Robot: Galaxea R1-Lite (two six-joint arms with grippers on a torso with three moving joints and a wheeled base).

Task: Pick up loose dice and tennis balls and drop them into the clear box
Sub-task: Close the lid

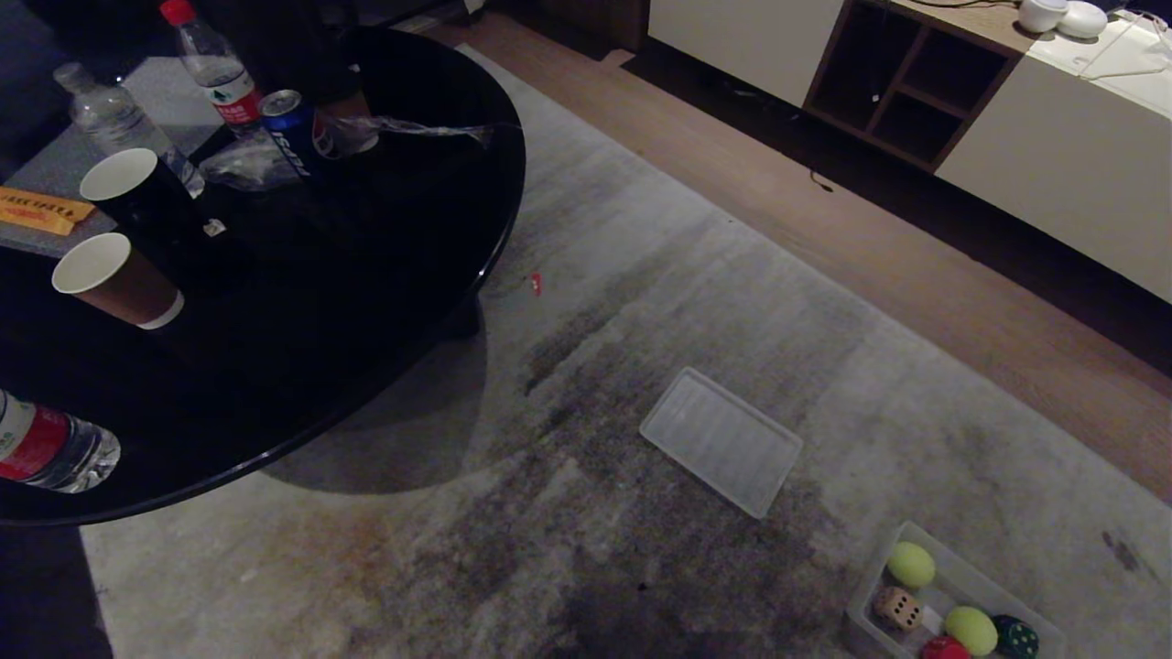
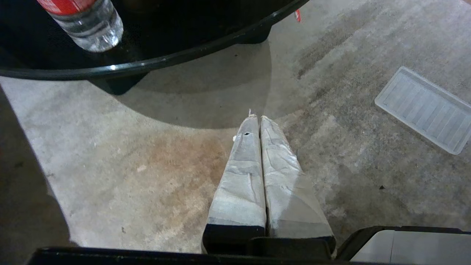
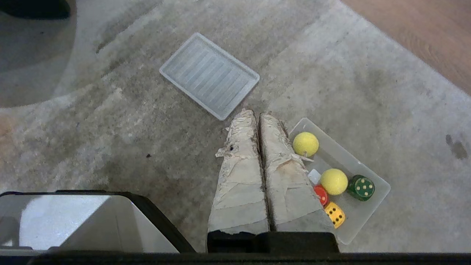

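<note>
2 tennis balls (image 1: 911, 564) and dice (image 1: 896, 608) inside clear box (image 1: 966, 576) on rug (image 1: 568, 513)

Head view dim, grainy; wrist views brighter; table (image 1: 439, 302) shadow on rug (image 1: 641, 275).

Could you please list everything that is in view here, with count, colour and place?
clear box: one, transparent, on the rug
tennis balls: two, yellow-green, inside the box
dice: four, dark green, yellow, red, beige-pink, inside the box
lid: one, ribbed translucent, flat on the rug beside the box
rug: one, grey
round table: one, black
water bottles: three, clear, on the table
paper cups: three, on the table
can: one, blue, on the table
left gripper: shut, above the rug
right gripper: shut, above the box's edge
</note>
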